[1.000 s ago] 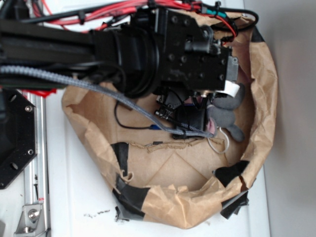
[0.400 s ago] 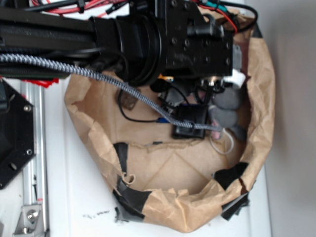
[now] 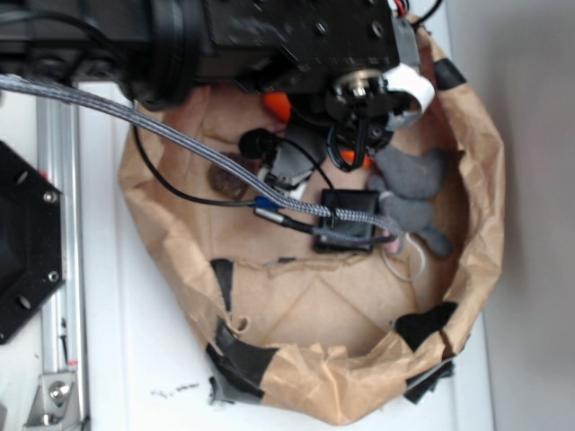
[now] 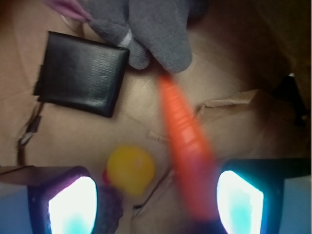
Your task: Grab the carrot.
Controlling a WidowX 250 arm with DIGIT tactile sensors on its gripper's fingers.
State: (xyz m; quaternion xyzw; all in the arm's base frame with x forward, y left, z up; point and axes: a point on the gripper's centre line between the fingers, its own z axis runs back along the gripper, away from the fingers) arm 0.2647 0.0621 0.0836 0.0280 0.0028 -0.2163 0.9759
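- On my wrist view, left to right: the left pad (image 4: 72,204) glows pale at the bottom left corner, and above it a flat black wallet (image 4: 80,73) lies on the brown paper floor (image 4: 234,73).
- Next comes a small yellow duck (image 4: 130,169), round and blurred, sitting just right of the left pad and below the wallet.
- A grey plush toy (image 4: 156,29) fills the top middle, one limb hanging down toward the carrot's tip.
- The carrot (image 4: 187,151) lies between the duck and the right pad. Its long axis runs nearly up and down the frame with a slight lean: the thin tip points up and a little left, almost touching the plush, and the thick end runs down toward the right pad.
- The gripper (image 4: 156,204) is spread wide, pads well apart; the carrot's wide end sits just inside the right one, but I see no squeeze on it.
- On the exterior view, the arm covers only the top part of the paper-lined bin (image 3: 476,180); only slivers of orange show under it, beside the plush.
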